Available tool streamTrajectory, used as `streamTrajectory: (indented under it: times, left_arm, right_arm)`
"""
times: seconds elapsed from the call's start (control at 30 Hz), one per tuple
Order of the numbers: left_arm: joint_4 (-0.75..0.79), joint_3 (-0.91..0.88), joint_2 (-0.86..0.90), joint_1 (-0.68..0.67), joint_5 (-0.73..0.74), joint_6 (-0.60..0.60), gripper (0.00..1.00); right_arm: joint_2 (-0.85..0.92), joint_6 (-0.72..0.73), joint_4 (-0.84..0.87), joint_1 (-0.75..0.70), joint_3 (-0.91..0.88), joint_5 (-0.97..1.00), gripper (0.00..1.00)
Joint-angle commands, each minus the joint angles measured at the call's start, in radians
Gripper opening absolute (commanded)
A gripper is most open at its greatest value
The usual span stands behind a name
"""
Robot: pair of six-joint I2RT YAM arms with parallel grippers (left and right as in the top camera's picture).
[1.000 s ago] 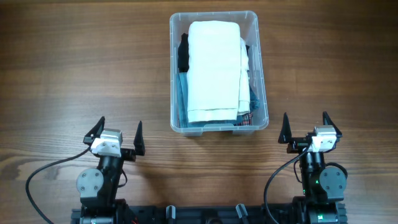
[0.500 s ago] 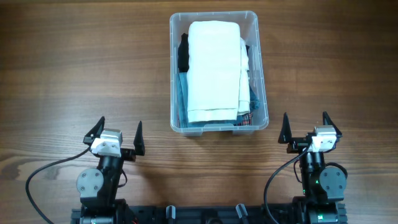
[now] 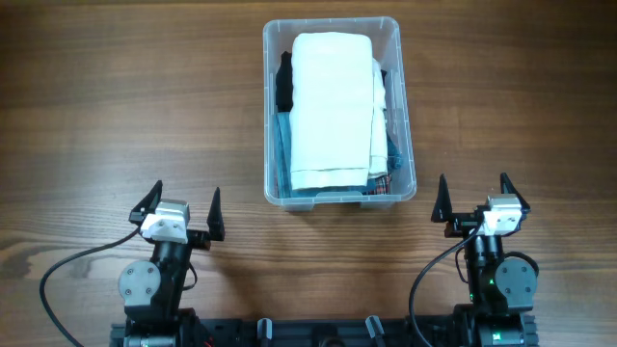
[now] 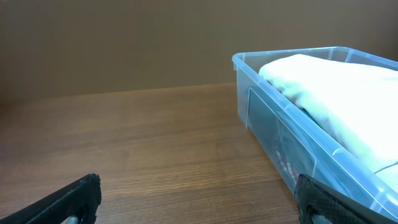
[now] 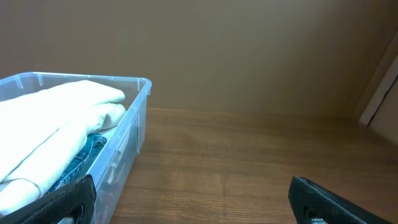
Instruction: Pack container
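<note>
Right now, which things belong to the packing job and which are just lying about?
Job:
clear container
folded white cloth, blue fabric and black item inside it
left tool and right tool, both open

Just there:
black cable
wooden table

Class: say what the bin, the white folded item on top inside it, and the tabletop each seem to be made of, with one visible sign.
Container: clear glossy plastic; contents show through its walls.
White folded item: soft matte fabric, possibly cotton; rounded folds and creases.
Table: wood or wood-look laminate; brown grain streaks, slight sheen.
</note>
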Motion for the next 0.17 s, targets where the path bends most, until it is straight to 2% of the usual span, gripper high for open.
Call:
streamTrajectory:
  times: [0.0, 0.13]
  left_arm:
    - [0.001, -0.009, -0.009, -0.005, -0.006, 0.019, 1.00]
    - [0.002, -0.009, -0.009, -0.005, -0.006, 0.019, 1.00]
  right_arm:
    - [-0.011, 0.015, 0.002, -0.006, -0.002, 0.017, 1.00]
    - [-0.011, 0.015, 0.002, -0.006, -0.002, 0.017, 1.00]
